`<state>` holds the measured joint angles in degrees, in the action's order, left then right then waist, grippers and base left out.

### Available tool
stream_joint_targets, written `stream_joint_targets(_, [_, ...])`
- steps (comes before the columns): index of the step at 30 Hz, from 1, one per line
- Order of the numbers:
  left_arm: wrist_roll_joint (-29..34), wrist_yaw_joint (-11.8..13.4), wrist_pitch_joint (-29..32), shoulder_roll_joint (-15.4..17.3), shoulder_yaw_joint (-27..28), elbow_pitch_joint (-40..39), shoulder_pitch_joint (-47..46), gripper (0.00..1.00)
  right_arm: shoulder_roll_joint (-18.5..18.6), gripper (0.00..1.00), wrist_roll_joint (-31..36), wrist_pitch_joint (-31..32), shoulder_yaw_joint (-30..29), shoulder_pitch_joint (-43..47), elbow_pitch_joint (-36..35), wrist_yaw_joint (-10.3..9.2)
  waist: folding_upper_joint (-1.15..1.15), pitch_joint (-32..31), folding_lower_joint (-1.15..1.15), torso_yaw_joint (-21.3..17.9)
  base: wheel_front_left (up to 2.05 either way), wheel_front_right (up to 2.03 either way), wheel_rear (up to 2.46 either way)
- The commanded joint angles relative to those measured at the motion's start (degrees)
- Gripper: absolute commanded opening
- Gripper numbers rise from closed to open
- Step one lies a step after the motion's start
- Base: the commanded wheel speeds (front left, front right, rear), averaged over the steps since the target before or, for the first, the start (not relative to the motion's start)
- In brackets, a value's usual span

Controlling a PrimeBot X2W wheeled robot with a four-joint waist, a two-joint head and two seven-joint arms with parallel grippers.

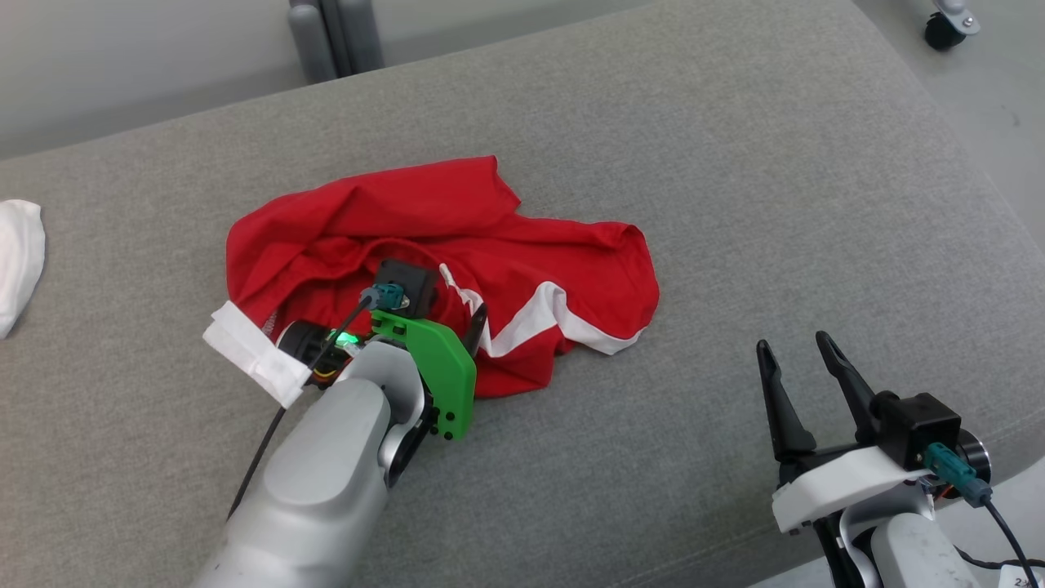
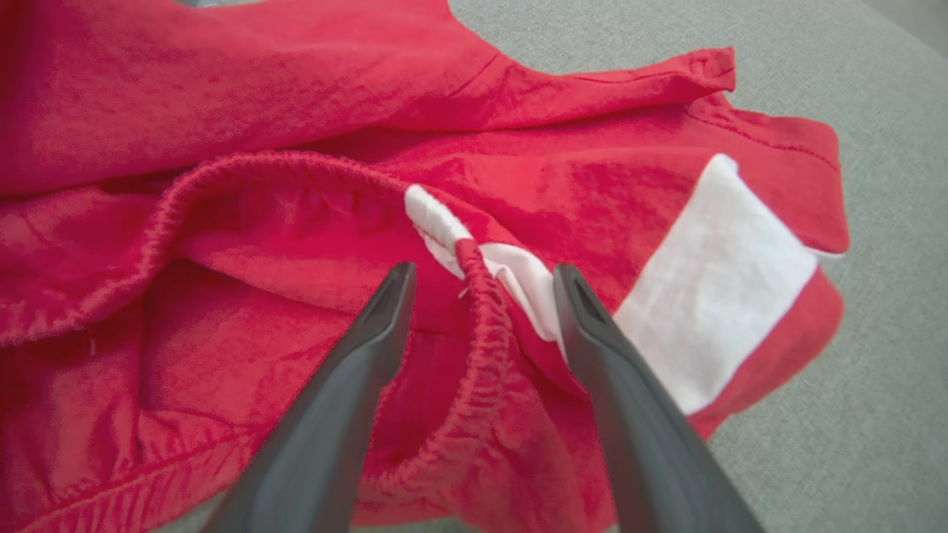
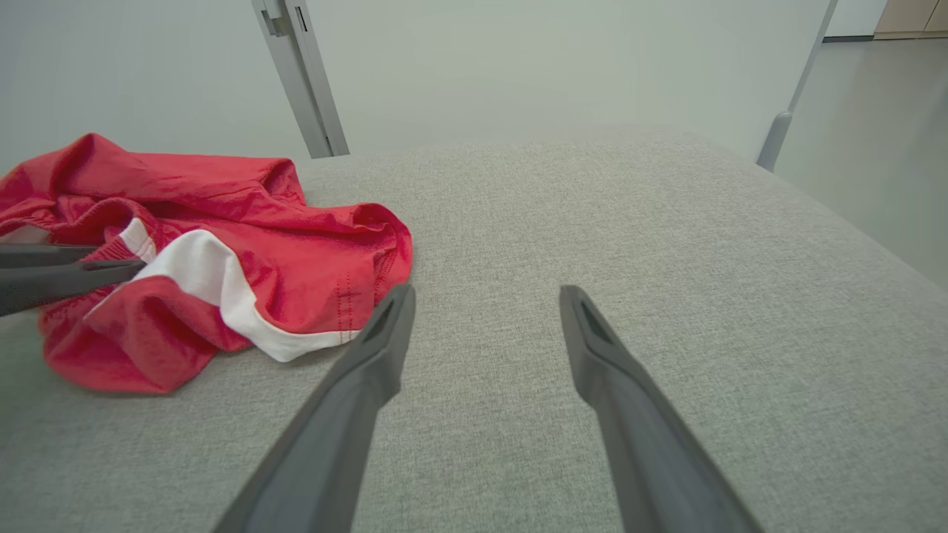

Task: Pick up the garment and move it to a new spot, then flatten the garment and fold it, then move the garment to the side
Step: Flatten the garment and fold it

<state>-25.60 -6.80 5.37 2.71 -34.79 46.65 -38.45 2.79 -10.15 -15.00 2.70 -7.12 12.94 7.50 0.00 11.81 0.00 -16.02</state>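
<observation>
The garment [image 1: 424, 212] is a crumpled red piece with white bands and an elastic waistband, lying mid-way across the grey cushioned surface [image 1: 735, 180]. My left gripper [image 1: 459, 317] is down on its near side. In the left wrist view that gripper [image 2: 485, 270] is open, with its fingers on either side of a raised fold of the waistband [image 2: 489, 326]. My right gripper [image 1: 793, 343] is open and holds nothing, hovering over bare cushion to the right of the garment [image 3: 185, 185]. In the right wrist view the left fingers [image 3: 59, 274] reach into the cloth.
A white cloth [image 1: 16, 261] lies at the far left edge. Grey posts [image 1: 335, 37] stand behind the cushion, and a caster wheel [image 1: 947, 28] sits on the floor at top right. The cushion's edge drops off at the right and near side.
</observation>
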Motion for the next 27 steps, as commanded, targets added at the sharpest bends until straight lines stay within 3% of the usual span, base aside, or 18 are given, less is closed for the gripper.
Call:
stream_joint_targets(1, [-0.86,0.03,-0.57,0.34,-0.21,0.55,-1.16,0.12,0.18,1.00,-0.31,-0.28,0.05,-0.24,-0.04,-0.02,0.00,0.18,0.00,-0.25,0.00,0.00,0.00])
stream_joint_targets(2, [-1.16,-0.01,-0.66,0.35,-0.59,0.99,-1.30,0.00,0.19,1.00,-0.28,-0.28,0.06,-0.09,0.04,-0.02,0.00,0.02,0.00,-0.17,0.00,0.00,0.00])
stream_joint_targets(10, [-4.26,-0.04,-4.85,0.32,-3.29,1.22,-1.57,0.00,0.19,1.00,0.68,-0.28,-0.62,1.36,0.10,-0.02,0.00,-1.94,0.00,1.85,0.00,0.00,0.00])
stream_joint_targets(20, [-9.00,-0.49,-12.97,0.60,-5.32,-5.58,2.68,0.00,0.20,1.00,2.39,-0.28,-2.75,3.31,0.50,-0.02,0.00,-5.67,0.00,7.56,0.00,0.00,0.00])
stream_joint_targets(27, [-10.68,0.57,-14.86,6.38,-3.52,-10.91,8.76,0.00,0.21,1.00,3.03,-0.28,-3.92,4.10,0.51,-0.02,0.00,-7.22,0.00,10.85,0.00,0.00,0.00])
